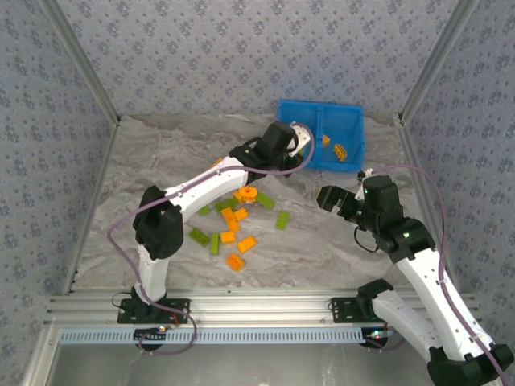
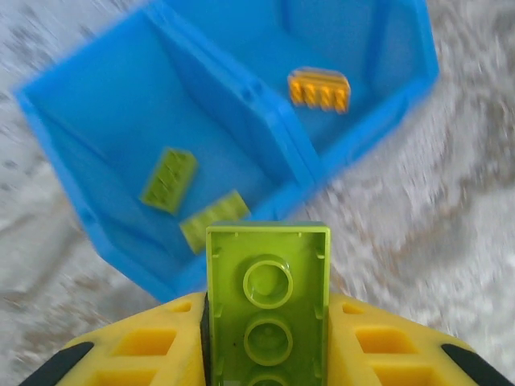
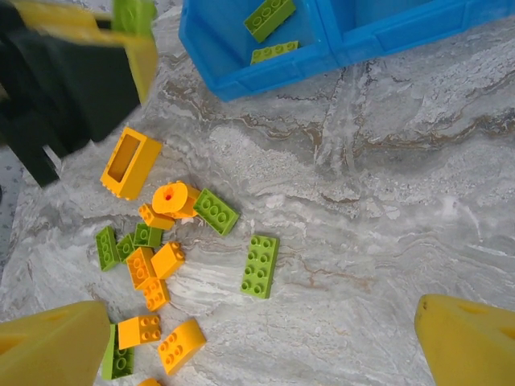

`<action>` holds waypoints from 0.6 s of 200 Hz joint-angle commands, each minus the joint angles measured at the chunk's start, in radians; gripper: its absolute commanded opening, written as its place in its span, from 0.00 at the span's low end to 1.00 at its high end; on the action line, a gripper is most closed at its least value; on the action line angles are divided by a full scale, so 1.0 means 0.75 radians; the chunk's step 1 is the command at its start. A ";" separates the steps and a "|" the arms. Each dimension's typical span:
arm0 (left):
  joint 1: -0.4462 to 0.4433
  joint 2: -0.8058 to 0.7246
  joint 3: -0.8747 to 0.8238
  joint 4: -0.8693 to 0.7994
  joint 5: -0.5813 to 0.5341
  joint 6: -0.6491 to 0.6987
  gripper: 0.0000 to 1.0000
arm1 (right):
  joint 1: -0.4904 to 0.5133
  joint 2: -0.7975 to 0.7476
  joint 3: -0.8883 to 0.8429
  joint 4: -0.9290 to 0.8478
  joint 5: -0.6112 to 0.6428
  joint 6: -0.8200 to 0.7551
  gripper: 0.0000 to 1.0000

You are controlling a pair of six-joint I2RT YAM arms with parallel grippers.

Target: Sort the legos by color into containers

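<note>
Lime brick (image 2: pixel 268 281), glossy plastic, hollow underside showing, clamped between yellow fingers of left gripper (image 2: pixel 268 342), just beside near corner of blue bin (image 2: pixel 241 104). Smooth-walled bin, centre divider: two lime bricks (image 2: pixel 169 178) in one compartment, two orange pieces (image 2: pixel 319 88) in the other. Right gripper (image 3: pixel 261 350) spread wide, holding nothing, over grey marbled table (image 3: pixel 386 201). Loose pile (image 3: pixel 157 265) of orange and lime legos, plus open orange frame (image 3: pixel 130 162), well apart from bin; bare table between.
</note>
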State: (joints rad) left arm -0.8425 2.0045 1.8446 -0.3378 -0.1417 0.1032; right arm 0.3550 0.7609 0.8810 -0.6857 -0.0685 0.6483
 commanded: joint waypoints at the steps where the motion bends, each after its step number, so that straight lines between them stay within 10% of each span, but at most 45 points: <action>1: 0.037 0.167 0.255 -0.030 -0.059 -0.010 0.33 | -0.007 -0.016 -0.010 -0.031 -0.001 0.025 1.00; 54: 0.110 0.656 0.975 -0.288 -0.030 -0.127 0.31 | -0.008 -0.032 -0.011 -0.039 -0.002 0.022 1.00; 120: 0.137 0.823 1.070 -0.179 0.064 -0.176 0.36 | -0.011 -0.071 -0.015 -0.067 0.015 0.013 1.00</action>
State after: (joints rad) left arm -0.7288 2.6129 2.5912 -0.4999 -0.1387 -0.0036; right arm 0.3531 0.7219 0.8795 -0.7105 -0.0677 0.6479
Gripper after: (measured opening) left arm 0.342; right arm 0.999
